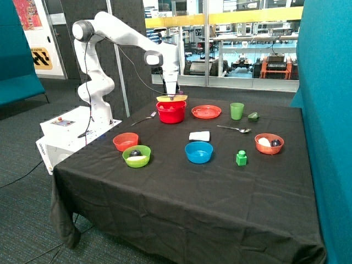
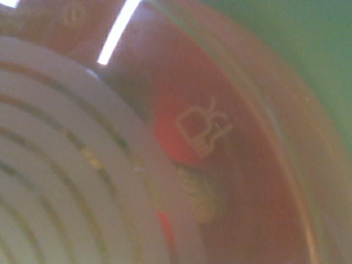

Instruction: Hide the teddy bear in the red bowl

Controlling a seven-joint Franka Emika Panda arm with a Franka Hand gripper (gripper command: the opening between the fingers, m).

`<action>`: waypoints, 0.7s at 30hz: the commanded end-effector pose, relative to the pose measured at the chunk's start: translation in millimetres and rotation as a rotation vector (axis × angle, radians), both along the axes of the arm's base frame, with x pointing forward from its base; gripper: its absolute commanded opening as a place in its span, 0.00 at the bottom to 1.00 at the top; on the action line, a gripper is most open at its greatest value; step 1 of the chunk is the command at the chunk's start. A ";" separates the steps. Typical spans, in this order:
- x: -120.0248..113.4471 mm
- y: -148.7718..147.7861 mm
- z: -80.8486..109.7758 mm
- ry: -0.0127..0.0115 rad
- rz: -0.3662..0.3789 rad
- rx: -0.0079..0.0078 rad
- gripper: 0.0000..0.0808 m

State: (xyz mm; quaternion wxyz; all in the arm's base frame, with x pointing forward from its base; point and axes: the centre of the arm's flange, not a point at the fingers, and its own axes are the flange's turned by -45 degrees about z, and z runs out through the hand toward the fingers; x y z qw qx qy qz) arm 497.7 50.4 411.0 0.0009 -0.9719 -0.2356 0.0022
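The red bowl (image 1: 171, 113) stands at the far side of the black table (image 1: 181, 203). A yellow plate (image 1: 171, 98) is held in my gripper just above its rim. My gripper (image 1: 172, 94) is right at the top of this plate, over the bowl. The wrist view is filled by a ridged, see-through plate surface (image 2: 66, 165) with an embossed glass-and-fork mark (image 2: 203, 132), and red shows through it. The teddy bear is hidden in both views.
An orange-red plate (image 1: 206, 111), a green cup (image 1: 237, 110) and a fork (image 1: 144, 118) stand near the red bowl. Nearer the front are an orange bowl (image 1: 125, 141), green bowl (image 1: 136, 155), blue bowl (image 1: 198, 152), spoon (image 1: 235, 129), green block (image 1: 241, 158) and another orange bowl (image 1: 269, 143).
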 end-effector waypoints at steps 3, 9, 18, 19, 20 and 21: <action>2.5 -16.1 -10.7 -0.0047 -0.021 -0.0008 0.00; 1.0 -25.9 -17.3 -0.0047 -0.034 -0.0008 0.00; -9.9 -30.3 -30.0 -0.0047 -0.023 -0.0008 0.53; -10.2 -30.6 -30.5 -0.0047 -0.023 -0.0008 0.58; -10.4 -30.7 -30.8 -0.0047 -0.023 -0.0008 0.63; -10.5 -30.8 -30.9 -0.0047 -0.024 -0.0008 0.66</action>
